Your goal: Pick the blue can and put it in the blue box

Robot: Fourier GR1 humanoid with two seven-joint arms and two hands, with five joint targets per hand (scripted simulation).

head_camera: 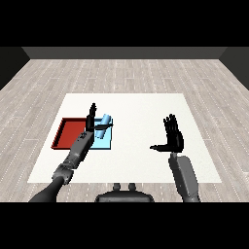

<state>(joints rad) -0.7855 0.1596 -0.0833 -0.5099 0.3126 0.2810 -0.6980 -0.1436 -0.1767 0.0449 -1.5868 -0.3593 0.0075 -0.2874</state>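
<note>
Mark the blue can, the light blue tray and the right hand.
blue can (105,121): head view, upper end of its side.
light blue tray (103,144): head view, bare floor near its front edge.
right hand (174,138): head view, palm.

Two trays lie side by side, touching, on the left part of the table (136,104): one tray (67,130) on the outside, the other tray (106,142) just to its right. A can (105,120) sits tilted over the far end of the inner tray. The left hand (92,124) is above that tray, just beside the can. The right hand (172,138) stands well apart, over the table's right half
</note>
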